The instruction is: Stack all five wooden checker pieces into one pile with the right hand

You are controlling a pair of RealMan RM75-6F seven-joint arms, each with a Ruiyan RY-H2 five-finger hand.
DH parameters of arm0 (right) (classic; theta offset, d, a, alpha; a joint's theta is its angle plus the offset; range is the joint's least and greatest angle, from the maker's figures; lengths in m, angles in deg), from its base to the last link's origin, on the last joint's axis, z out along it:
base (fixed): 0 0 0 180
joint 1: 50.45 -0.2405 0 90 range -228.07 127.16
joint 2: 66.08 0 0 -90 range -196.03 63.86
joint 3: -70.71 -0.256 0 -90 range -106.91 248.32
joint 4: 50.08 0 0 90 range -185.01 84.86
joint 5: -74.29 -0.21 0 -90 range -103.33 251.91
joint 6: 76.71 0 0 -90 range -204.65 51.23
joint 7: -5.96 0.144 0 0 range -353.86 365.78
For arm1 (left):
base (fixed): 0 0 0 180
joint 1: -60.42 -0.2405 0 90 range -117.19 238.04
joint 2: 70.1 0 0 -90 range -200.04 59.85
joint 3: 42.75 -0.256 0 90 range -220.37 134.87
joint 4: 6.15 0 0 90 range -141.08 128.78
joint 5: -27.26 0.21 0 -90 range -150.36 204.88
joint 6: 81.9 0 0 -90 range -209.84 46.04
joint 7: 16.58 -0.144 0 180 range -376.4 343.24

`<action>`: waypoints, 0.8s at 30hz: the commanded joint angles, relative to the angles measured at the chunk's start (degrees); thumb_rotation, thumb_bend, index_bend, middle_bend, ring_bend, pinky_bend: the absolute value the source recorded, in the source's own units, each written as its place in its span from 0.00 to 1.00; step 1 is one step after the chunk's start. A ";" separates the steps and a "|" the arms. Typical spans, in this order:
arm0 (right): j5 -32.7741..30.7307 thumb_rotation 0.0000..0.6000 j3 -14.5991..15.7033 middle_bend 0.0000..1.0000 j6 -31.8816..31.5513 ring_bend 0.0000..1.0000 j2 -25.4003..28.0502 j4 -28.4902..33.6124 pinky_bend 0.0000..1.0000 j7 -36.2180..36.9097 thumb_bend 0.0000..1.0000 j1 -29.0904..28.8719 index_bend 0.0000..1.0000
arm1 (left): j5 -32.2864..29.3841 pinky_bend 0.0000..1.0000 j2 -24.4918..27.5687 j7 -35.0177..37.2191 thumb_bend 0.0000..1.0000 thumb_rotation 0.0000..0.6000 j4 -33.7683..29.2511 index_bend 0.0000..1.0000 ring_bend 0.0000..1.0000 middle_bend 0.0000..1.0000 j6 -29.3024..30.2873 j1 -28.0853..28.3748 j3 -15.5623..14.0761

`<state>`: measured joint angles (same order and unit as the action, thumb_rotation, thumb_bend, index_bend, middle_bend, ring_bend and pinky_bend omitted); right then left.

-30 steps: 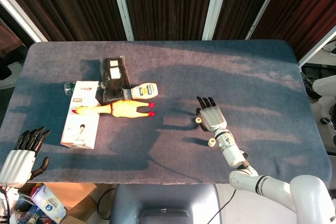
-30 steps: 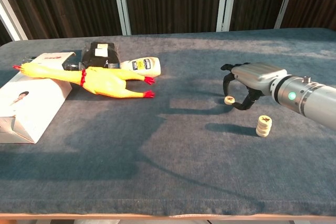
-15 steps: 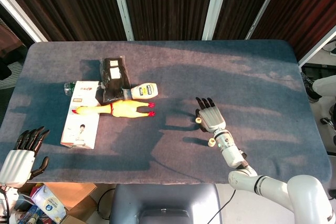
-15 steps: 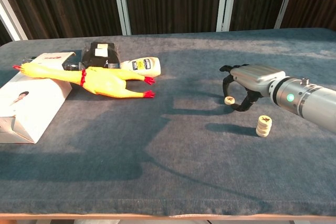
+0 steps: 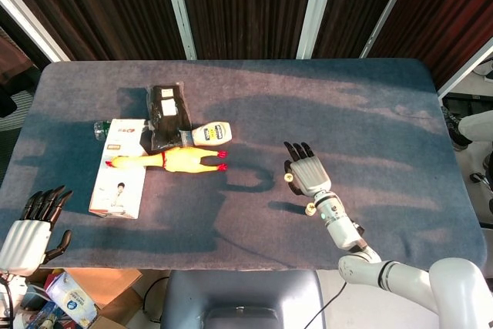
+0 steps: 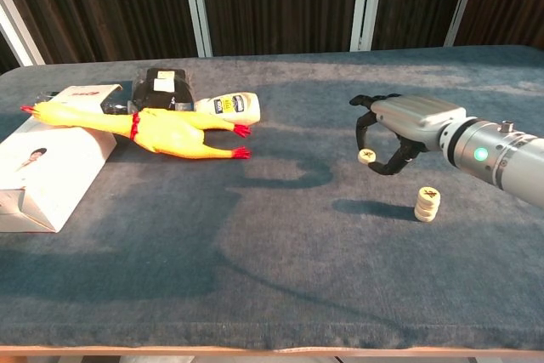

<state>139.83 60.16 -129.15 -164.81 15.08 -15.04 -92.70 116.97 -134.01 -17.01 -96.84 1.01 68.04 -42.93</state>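
Note:
A short pile of wooden checker pieces [image 6: 427,204] stands on the blue-grey table [image 6: 255,244], right of centre; in the head view the pile [image 5: 310,207] shows just beside my right wrist. My right hand [image 6: 399,129] hangs to the pile's upper left, palm down, fingers curled. It pinches a single checker piece [image 6: 366,155] between thumb and finger, slightly above the cloth. The head view shows that piece [image 5: 288,177] at the left edge of the right hand [image 5: 306,169]. My left hand [image 5: 31,229] hangs off the table's near-left corner, fingers apart, holding nothing.
A yellow rubber chicken [image 6: 161,132], a white bottle [image 6: 229,106], a black packet [image 6: 166,87] and a white box [image 6: 47,159] lie on the left half of the table. The table's front edge [image 6: 272,348] runs well below the pile.
My right hand has closed on the single checker piece and raised it a little, shifting slightly left. The pile and the left hand have not moved.

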 commanded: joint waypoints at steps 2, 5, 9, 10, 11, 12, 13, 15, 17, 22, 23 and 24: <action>6.86 1.00 3.47 0.08 -4.95 0.00 5.59 8.60 0.00 2.66 0.48 2.95 0.67 | -0.07 0.00 -0.04 -0.11 0.48 1.00 -0.03 0.00 0.00 0.00 0.04 -0.03 0.03; 11.44 1.00 6.12 0.08 -8.69 0.00 8.89 12.74 0.00 2.16 0.48 4.90 0.67 | -0.07 0.00 -0.02 -0.15 0.48 1.00 -0.11 0.00 0.00 0.00 0.13 -0.08 0.04; 16.39 1.00 9.47 0.08 -12.45 0.00 13.12 17.11 0.00 3.35 0.48 7.62 0.67 | 0.04 0.00 0.01 -0.19 0.48 1.00 -0.19 0.00 0.00 0.00 0.20 -0.14 -0.04; 17.19 1.00 10.07 0.08 -12.96 0.00 14.00 17.66 0.00 3.47 0.48 8.08 0.67 | 0.06 0.00 0.01 -0.22 0.48 1.00 -0.20 0.00 0.00 0.00 0.21 -0.16 -0.06; 17.86 1.00 10.64 0.08 -13.35 0.00 14.84 18.11 0.00 3.51 0.48 8.52 0.67 | 0.10 0.00 0.01 -0.24 0.48 1.00 -0.23 0.00 0.00 0.00 0.22 -0.17 -0.10; 18.41 1.00 11.15 0.08 -13.63 0.00 15.66 18.54 0.00 3.65 0.48 8.92 0.67 | 0.14 0.00 0.02 -0.25 0.48 1.00 -0.25 0.00 0.00 0.00 0.23 -0.18 -0.13; 18.92 1.00 11.70 0.08 -13.92 0.00 16.59 18.95 0.00 3.95 0.48 9.44 0.67 | 0.20 0.00 0.02 -0.27 0.48 1.00 -0.27 0.00 0.00 0.00 0.28 -0.20 -0.15; 19.54 1.00 12.33 0.08 -14.18 0.00 17.79 19.00 0.00 4.21 0.48 10.11 0.66 | 0.26 0.00 0.05 -0.29 0.48 1.00 -0.31 0.00 0.00 0.00 0.32 -0.24 -0.19; 19.63 1.00 12.49 0.08 -14.25 0.00 18.30 18.51 0.00 4.56 0.48 10.58 0.66 | 0.29 0.00 0.06 -0.28 0.48 1.00 -0.32 0.00 0.00 0.00 0.29 -0.23 -0.21; 18.68 1.00 12.28 0.08 -13.12 0.00 18.33 16.03 0.00 5.82 0.48 11.34 0.66 | 0.35 0.00 0.12 -0.10 0.48 1.00 -0.33 0.00 0.00 0.00 0.39 -0.27 -0.21; 18.60 1.00 12.25 0.08 -12.92 0.00 18.19 15.57 0.00 5.96 0.48 11.43 0.66 | 0.34 0.00 0.14 -0.07 0.48 1.00 -0.32 0.00 0.00 0.00 0.41 -0.28 -0.20; 18.53 1.00 12.24 0.08 -12.66 0.00 18.03 15.13 0.00 6.19 0.48 11.49 0.66 | 0.31 0.00 0.15 -0.05 0.48 1.00 -0.31 0.00 0.00 0.00 0.43 -0.29 -0.19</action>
<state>158.56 72.46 -142.15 -146.60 30.67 -9.17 -81.39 117.27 -133.87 -17.05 -97.16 1.44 67.75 -43.12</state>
